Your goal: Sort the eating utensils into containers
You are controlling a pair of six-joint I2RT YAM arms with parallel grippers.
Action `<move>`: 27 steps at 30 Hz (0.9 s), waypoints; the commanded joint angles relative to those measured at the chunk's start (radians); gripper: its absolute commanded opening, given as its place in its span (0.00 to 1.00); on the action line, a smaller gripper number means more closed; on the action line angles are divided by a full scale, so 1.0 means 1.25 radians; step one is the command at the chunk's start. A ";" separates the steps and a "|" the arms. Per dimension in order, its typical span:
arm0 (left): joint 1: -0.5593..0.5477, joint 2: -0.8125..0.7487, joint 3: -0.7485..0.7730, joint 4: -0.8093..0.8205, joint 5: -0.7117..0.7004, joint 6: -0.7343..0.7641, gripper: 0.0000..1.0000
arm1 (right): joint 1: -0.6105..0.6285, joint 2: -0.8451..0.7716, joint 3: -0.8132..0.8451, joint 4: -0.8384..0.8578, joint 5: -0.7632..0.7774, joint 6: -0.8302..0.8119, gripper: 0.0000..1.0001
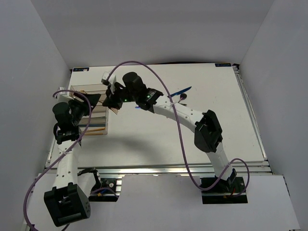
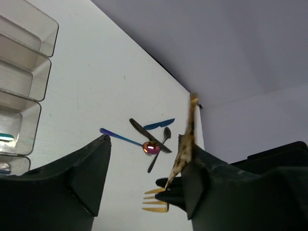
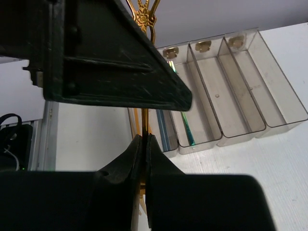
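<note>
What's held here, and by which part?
Right gripper pinches the gold fork low on its handle, just above the tines; left gripper open, empty.

arms point(image 1: 185, 114): white links, black joints | cables point(image 1: 179, 134): purple | bases point(image 1: 67, 204): black

**Left arm** point(image 1: 65, 163): you see it rise from its base at the near left edge of the tabletop, with the wrist turned toward the right. The left gripper point(image 2: 144, 144) has its fingers point(image 2: 91, 168) spread wide, with nothing clamped between them.

**Right arm** point(image 1: 185, 113): it reaches from the near right across to the far left, close beside the left wrist. The right gripper point(image 3: 144, 142) has its fingers pressed together on a gold fork point(image 3: 143, 14).
</note>
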 commanded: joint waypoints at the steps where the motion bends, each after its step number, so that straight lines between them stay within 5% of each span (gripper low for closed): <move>1: 0.002 -0.017 0.009 0.061 0.049 -0.018 0.64 | 0.016 -0.011 0.052 -0.021 0.014 -0.001 0.00; 2: 0.002 -0.018 0.008 0.081 0.052 -0.024 0.46 | 0.017 -0.005 0.065 -0.030 0.019 0.001 0.00; 4: 0.002 -0.016 0.007 0.096 0.060 -0.041 0.27 | 0.017 -0.002 0.070 -0.034 0.025 0.006 0.00; 5: 0.002 -0.013 0.010 0.100 0.061 -0.046 0.08 | 0.018 -0.005 0.068 -0.031 0.029 0.010 0.00; 8: 0.003 -0.002 0.025 0.053 0.021 -0.054 0.00 | 0.017 -0.039 0.030 -0.003 0.037 0.023 0.03; 10: 0.003 0.015 0.045 -0.006 -0.072 -0.056 0.00 | 0.012 -0.073 -0.047 0.041 0.085 0.049 0.39; 11: 0.006 0.029 0.061 -0.108 -0.110 -0.052 0.00 | 0.008 -0.111 -0.077 0.053 0.105 0.054 0.89; 15: 0.065 0.121 0.131 -0.252 -0.241 -0.084 0.00 | -0.032 -0.233 -0.261 0.035 0.254 0.094 0.89; 22: 0.125 0.210 0.124 -0.117 -0.354 -0.161 0.00 | -0.074 -0.509 -0.638 0.073 0.312 0.108 0.89; 27: 0.125 0.325 0.124 -0.028 -0.349 -0.189 0.00 | -0.075 -0.639 -0.766 0.071 0.333 0.113 0.89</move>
